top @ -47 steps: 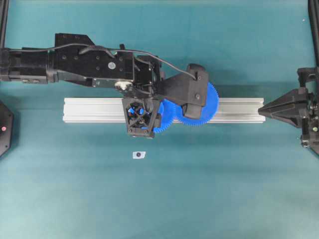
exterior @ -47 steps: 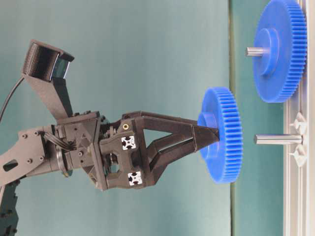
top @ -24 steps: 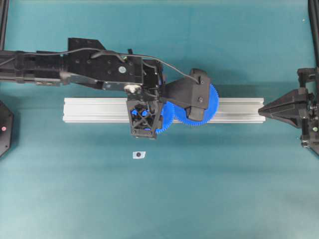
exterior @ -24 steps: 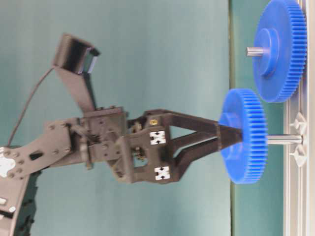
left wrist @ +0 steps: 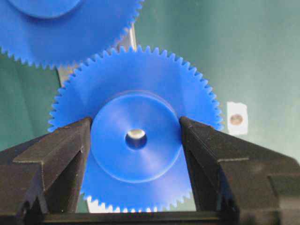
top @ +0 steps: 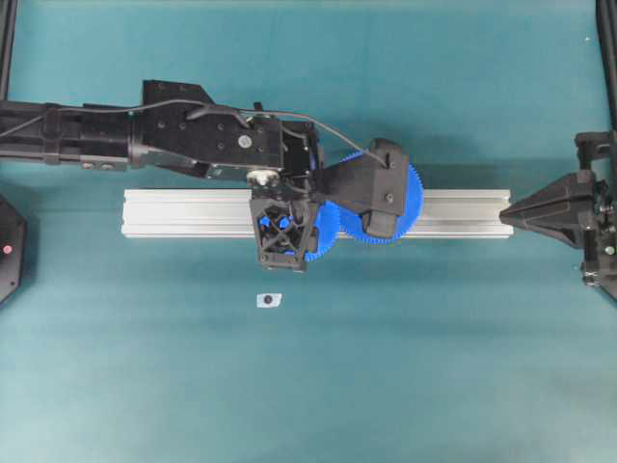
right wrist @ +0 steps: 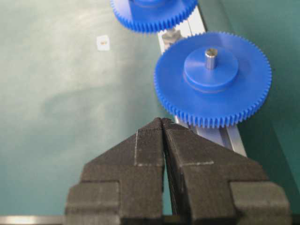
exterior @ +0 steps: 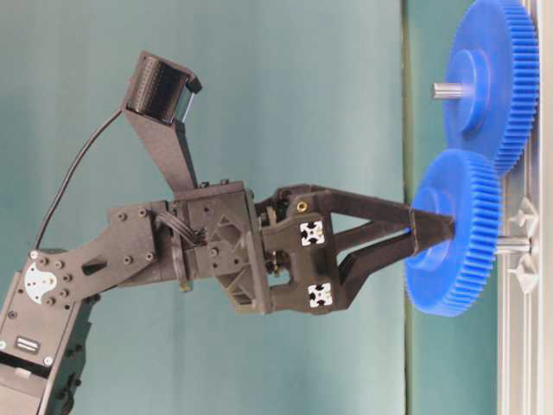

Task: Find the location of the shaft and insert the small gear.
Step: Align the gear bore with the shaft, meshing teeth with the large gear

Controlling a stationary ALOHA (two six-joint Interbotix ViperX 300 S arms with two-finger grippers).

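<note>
Left wrist view: the left hand is clamped on the small gear by its hub, shaft showing in the bore, larger gear at eleven o'clock. Stiff, light, slippery plastic; hub grip suits. Right hand together.

Lying flat under even light: plain teal surface, black frame posts standing at far corners.

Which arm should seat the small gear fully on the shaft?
Left. The left gripper grips the small gear by its hub, with the shaft showing in its bore. The right gripper is shut, empty, parked off the rail end.
</note>
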